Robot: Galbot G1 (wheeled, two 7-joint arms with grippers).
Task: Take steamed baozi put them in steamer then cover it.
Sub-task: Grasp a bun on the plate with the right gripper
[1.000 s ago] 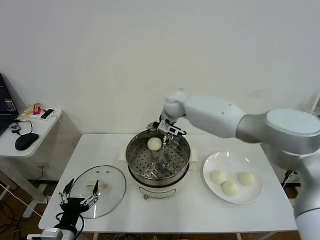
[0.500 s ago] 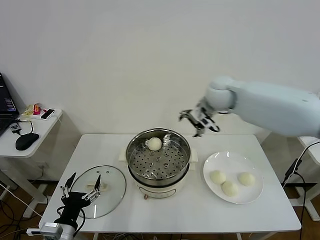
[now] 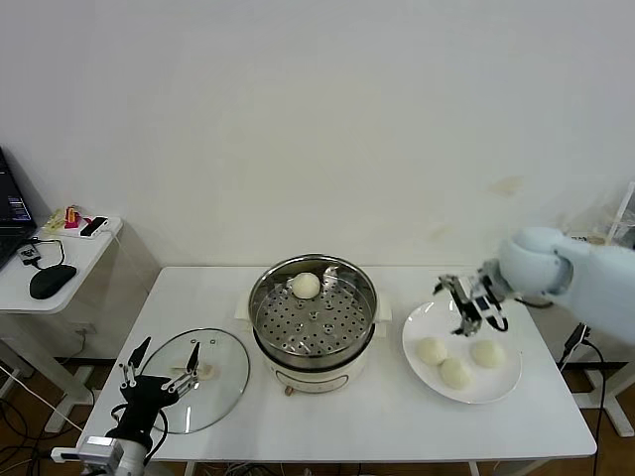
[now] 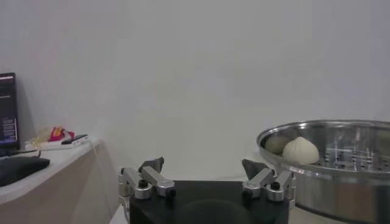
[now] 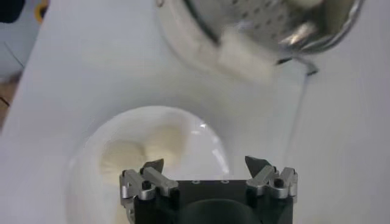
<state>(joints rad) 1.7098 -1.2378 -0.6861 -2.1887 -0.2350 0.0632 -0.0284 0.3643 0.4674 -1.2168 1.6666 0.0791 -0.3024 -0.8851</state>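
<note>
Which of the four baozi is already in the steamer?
The single baozi on the perforated tray at the far side of the steamer. The other three sit on the white plate.

Steamer [image 3: 314, 315] shiny metal; cover [image 3: 194, 379] clear glass; baozi [image 3: 306, 286] smooth.

The head view looks forward and down from above on the whole table [image 3: 397, 426], well back from it, wall behind. The left wrist view sits well above the table top, roughly level with the steamer rim, facing the wall over the left gripper [image 4: 206, 172], with the steamer [image 4: 329, 158] near. The right wrist view looks steeply down over the right gripper [image 5: 205, 165], close above the plate [image 5: 91, 152]. All three share the steamer; head and right wrist views share the plate.
</note>
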